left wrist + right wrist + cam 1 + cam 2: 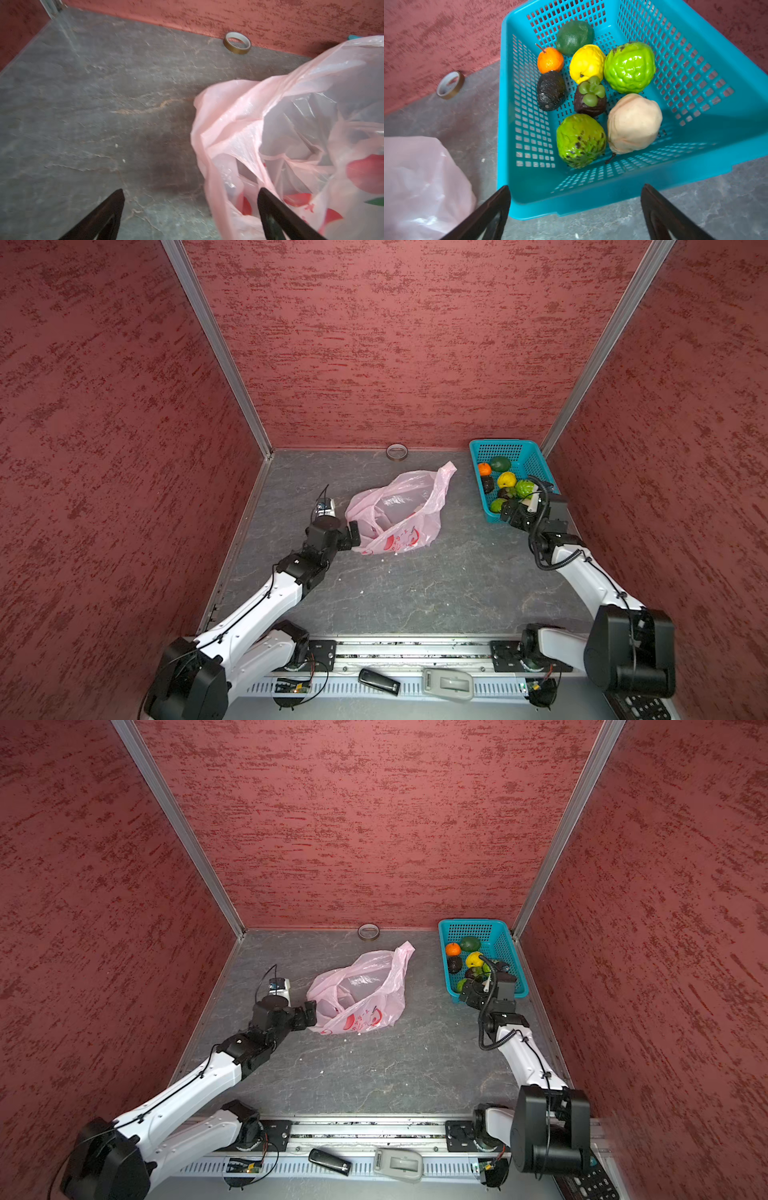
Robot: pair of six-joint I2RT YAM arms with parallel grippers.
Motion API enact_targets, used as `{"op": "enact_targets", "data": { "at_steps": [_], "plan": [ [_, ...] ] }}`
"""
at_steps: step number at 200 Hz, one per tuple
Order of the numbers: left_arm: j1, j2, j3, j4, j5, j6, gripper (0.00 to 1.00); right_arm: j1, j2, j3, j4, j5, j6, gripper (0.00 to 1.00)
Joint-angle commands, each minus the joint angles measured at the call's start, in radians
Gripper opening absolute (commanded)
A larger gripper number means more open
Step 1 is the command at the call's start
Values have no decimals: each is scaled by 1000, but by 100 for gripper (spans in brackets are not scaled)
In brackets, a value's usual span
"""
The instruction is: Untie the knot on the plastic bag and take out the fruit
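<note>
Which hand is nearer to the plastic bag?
Left. The left hand is right at the plastic bag's edge; the right hand is at the teal basket's near wall, clearly apart from the bag.

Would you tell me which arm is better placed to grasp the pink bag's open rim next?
Left. The left gripper is open right beside the plastic bag, at its rim. The right gripper hangs open by the basket of fruit, apart from the bag.

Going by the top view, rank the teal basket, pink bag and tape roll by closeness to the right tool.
1. The teal basket: at the right tool, far right corner.
2. The plastic bag: mid-table, to the left.
3. The tape roll: at the back wall, beyond the bag.
</note>
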Motion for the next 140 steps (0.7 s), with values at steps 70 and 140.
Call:
{"op": "enact_targets", "data": {
  "at_steps": [70,140],
  "plan": [
    [357,209,-136,649,145,335,100,-26,177,-220,709,36,-148,98],
    [476,488,-211,1054,304,269,100,-23,282,-300,1018,-21,-171,99]
  ]
}}
